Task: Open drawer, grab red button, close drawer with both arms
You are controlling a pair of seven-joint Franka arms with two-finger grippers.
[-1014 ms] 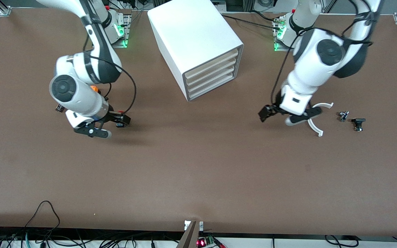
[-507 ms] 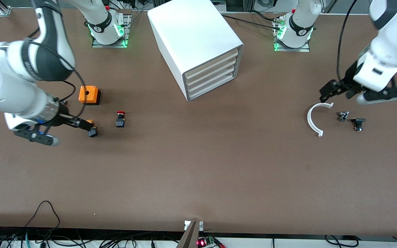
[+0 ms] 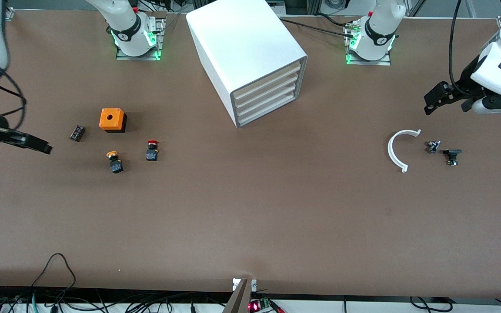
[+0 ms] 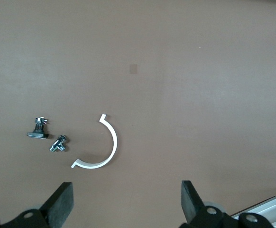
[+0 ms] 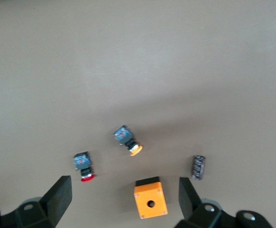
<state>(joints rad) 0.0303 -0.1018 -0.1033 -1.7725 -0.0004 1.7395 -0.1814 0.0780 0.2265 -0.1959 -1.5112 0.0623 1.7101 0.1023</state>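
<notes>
The right gripper (image 3: 9,150), fingers apart and empty, hangs over the right arm's end of the table, near the red-capped button (image 3: 151,150) standing on the table beside the orange-capped button (image 3: 115,161) and orange box (image 3: 112,120). At centre, the drawer (image 3: 267,88), second from the top of the cabinet (image 3: 246,48), is shut: no step has begun, and opening it likely comes first. The left gripper (image 3: 452,101), likewise spread and empty, hovers at the left arm's end above the white arc (image 3: 395,150).

orange box (image 3: 112,119), yellow-capped button (image 3: 114,161), white curved bracket (image 3: 395,151)
</notes>
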